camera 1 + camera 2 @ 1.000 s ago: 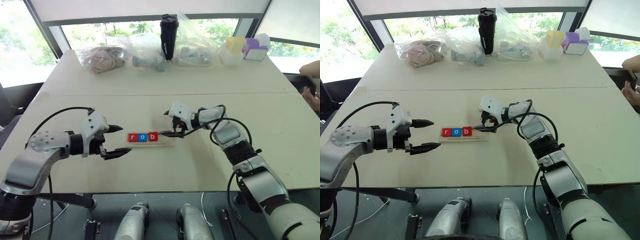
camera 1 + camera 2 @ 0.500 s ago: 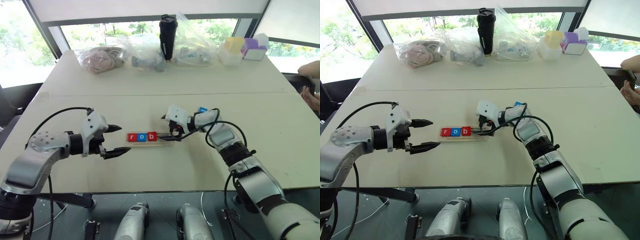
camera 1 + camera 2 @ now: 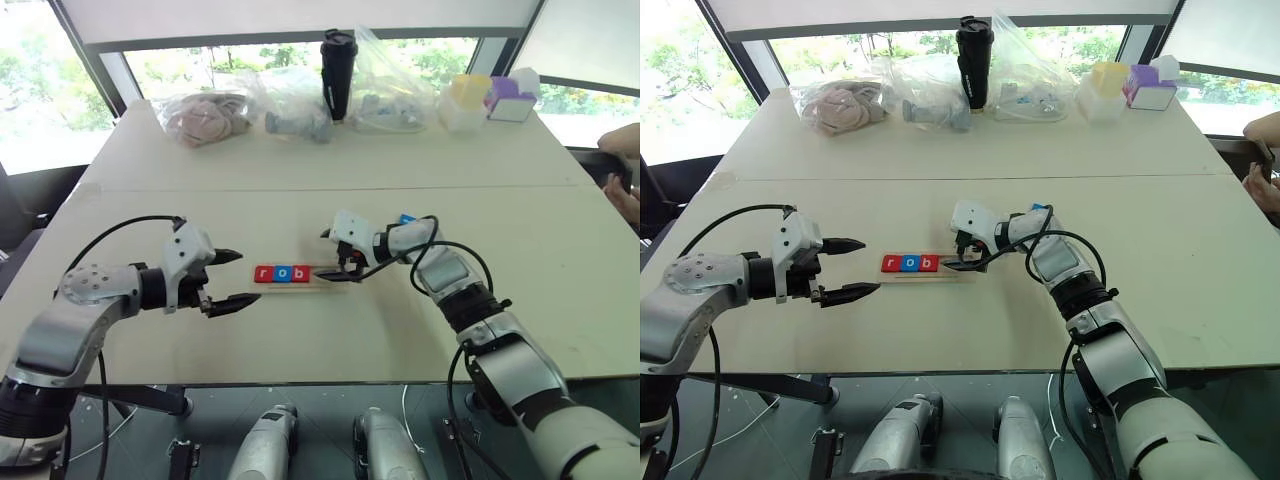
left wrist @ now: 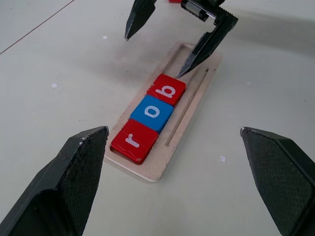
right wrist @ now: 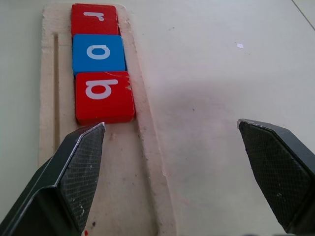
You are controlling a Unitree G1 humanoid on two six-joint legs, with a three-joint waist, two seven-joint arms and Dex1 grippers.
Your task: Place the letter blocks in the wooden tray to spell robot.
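- Both eye views are looking down from the head over the table.
- Both wrist views are facing the tray closely, from opposite ends.

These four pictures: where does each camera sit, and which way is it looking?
Left eye and right eye views: on the head, looking forward and down over the table; both arms show, left claw and right claw open.
Left wrist view: on the left wrist, looking along its own fingers at the wooden tray with the r, o and b blocks; the right claw appears beyond.
Right wrist view: on the right wrist, looking along the same tray from its unfilled end.
Shared: tray and blocks.
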